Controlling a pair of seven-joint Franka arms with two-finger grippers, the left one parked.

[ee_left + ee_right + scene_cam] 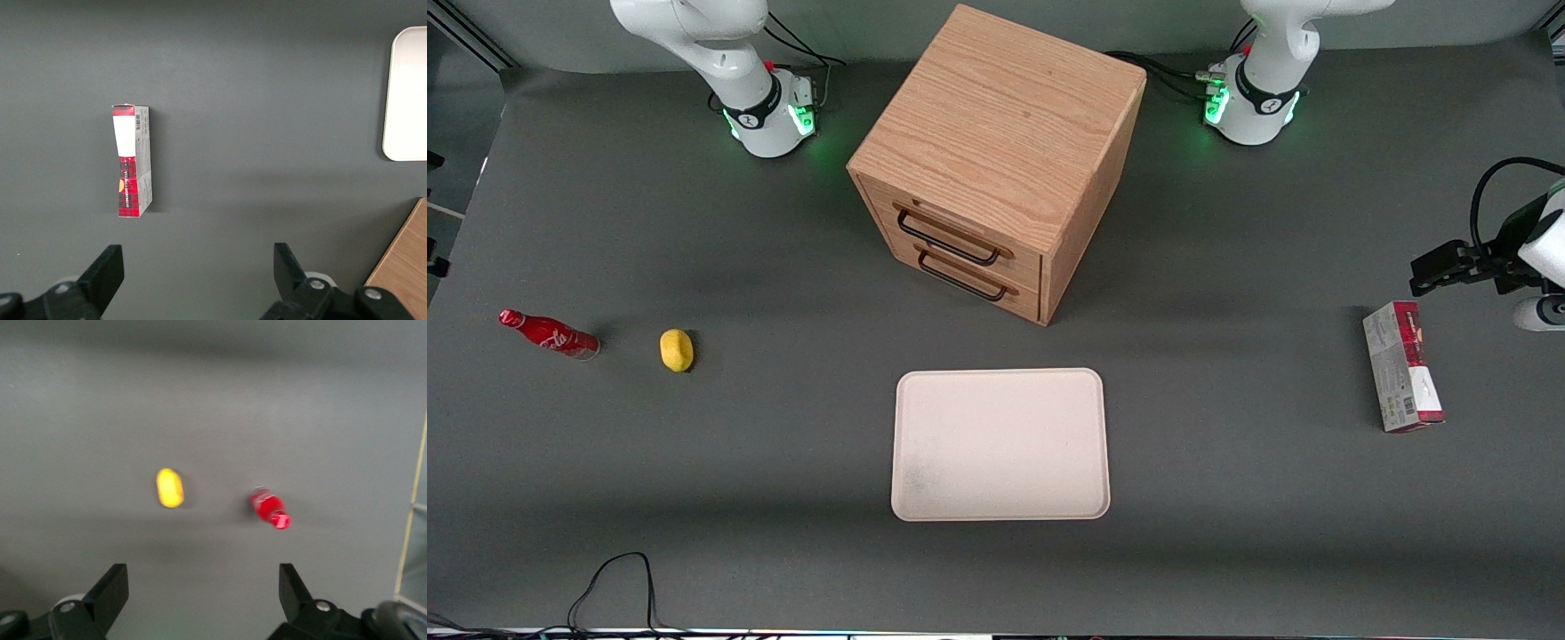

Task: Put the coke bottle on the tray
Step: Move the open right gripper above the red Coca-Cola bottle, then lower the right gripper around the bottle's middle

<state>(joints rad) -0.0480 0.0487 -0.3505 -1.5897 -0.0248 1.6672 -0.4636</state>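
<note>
Status, nothing done: I log coke bottle (549, 333) at frame's left edge beside lemon (677, 349); tray (1000, 444) bottom-centre, bare. My gripper (203, 593) hovers high above both, jaws open, holding nothing.

- Large flat cream-white rectangular tray (407, 93): in the left wrist view only one end shows, the rest cut off by the edge.
- Wooden drawer cabinet (403, 257): a corner only in that view.
- Small slim red coke bottle (269, 507): blurred in the right wrist view, lettering unreadable.
- Right arm's black two-finger gripper (203, 590): fingers wide apart above the table; body cut off.
</note>
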